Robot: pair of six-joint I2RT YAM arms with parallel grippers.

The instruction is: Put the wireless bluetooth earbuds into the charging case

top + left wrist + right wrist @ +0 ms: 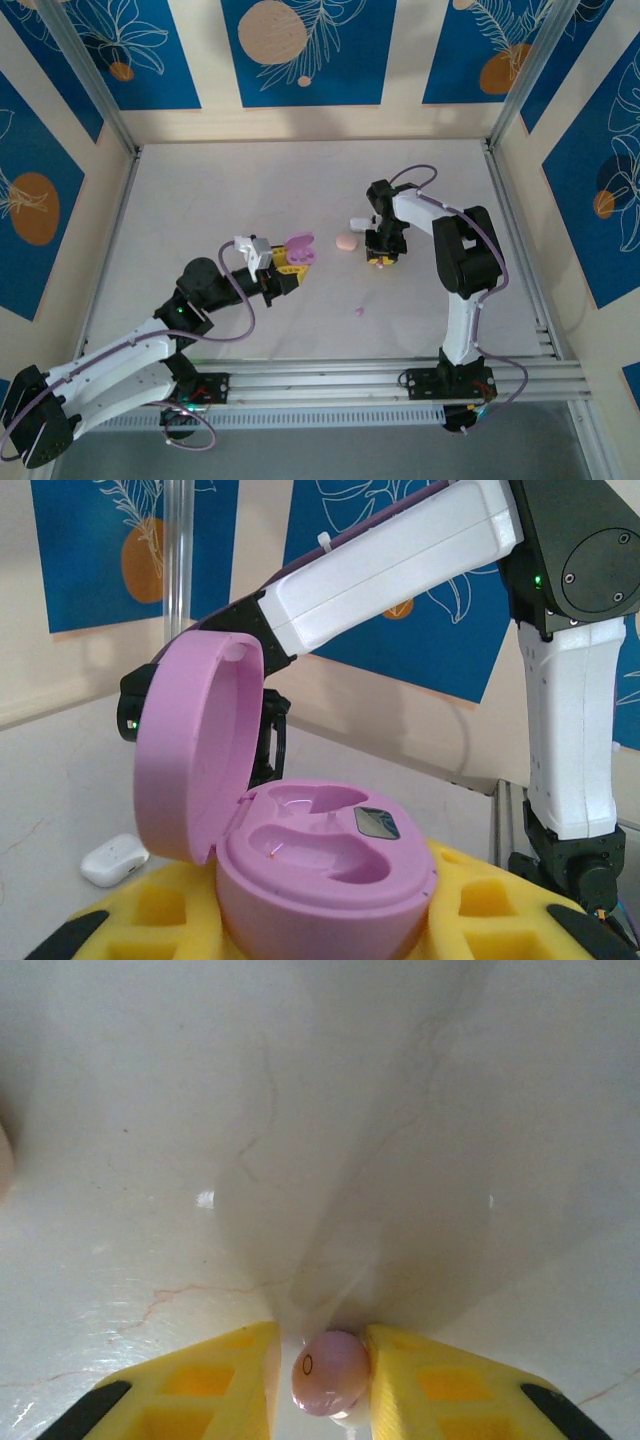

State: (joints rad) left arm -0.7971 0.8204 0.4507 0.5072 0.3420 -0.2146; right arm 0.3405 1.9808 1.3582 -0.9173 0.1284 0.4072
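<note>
pink earbud [330, 1372] between open right jaws, open pink charging case [320, 905] seemingly gripped by left jaws

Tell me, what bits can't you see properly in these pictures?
- Top view: whatever is between the right tool's jaws is hidden under the tool itself.
- Top view: the purple speck is too small to identify.
- Left wrist view: the charging case has its base cut off by the bottom edge.
- Right wrist view: the earbud is blurred, its sides hidden by the tool.
</note>
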